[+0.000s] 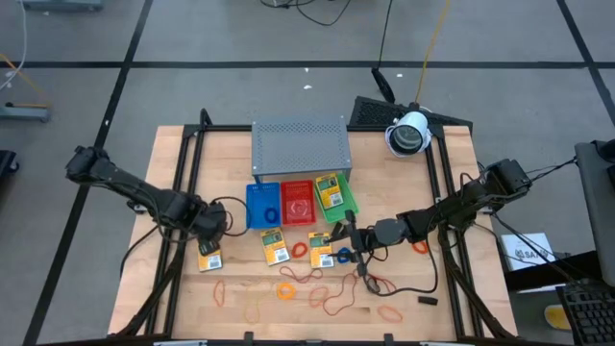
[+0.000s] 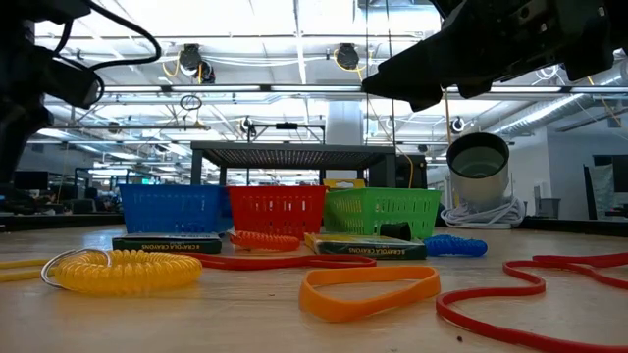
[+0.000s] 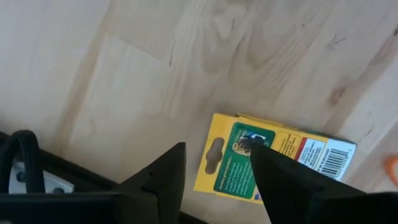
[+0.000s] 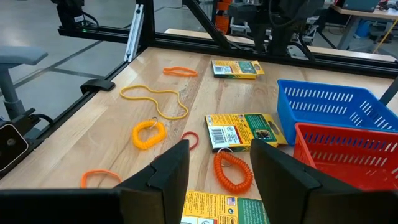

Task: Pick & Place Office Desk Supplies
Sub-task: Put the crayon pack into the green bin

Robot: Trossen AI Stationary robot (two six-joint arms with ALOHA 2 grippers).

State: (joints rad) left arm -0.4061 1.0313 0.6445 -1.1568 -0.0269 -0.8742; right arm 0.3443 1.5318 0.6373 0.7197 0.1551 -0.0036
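A yellow-and-green packet [image 3: 305,152] lies flat on the wooden table near its left side, also seen in the high view [image 1: 209,258]. My left gripper [image 3: 217,165] hangs open right over it, pointing down, with the packet's hanger end showing between the fingers. My right gripper [image 1: 348,242] stands open and level at mid-table, nothing between its fingers [image 4: 219,149]. Two more packets [image 1: 276,247] [image 1: 321,248] lie in front of the trays. A further packet [image 1: 330,192] rests in the green tray [image 1: 344,207]. An orange coil [image 4: 233,171], a yellow coil [image 4: 149,134] and rubber bands [image 1: 332,288] lie loose.
Blue tray [image 1: 256,216], red tray [image 1: 298,217] and the green one stand in a row before the grey perforated shelf [image 1: 300,146]. A white round device [image 1: 408,135] sits at the far right. Black frame rails [image 1: 187,163] run along both table sides. A small black piece [image 1: 428,300] lies near right.
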